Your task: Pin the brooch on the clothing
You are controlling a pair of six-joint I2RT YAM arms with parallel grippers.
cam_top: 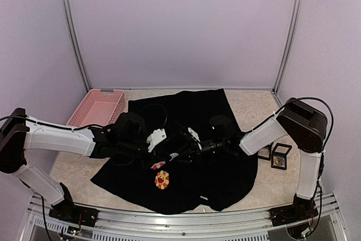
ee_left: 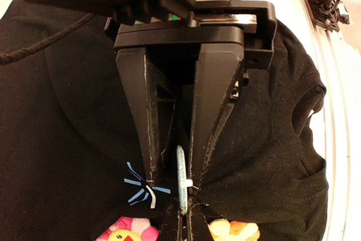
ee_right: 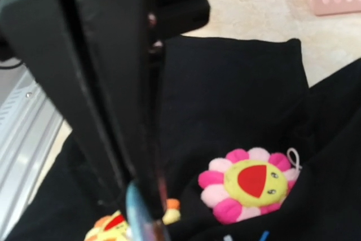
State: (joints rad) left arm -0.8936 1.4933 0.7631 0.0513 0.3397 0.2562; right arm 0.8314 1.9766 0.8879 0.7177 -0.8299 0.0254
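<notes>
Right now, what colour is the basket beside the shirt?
Pink basket, best seen in the top external view.

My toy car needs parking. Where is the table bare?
The table is bare far right, between the black T-shirt and the back wall; front left, between T-shirt and left arm. Crowded: the T-shirt's middle, where the right arm meets the left.

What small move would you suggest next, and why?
Probably ease the brooch further into the shirt: it stands edge-on where the shirt bunches at the shut left fingers, the right fingers at its rim, and I cannot see it fastened.
</notes>
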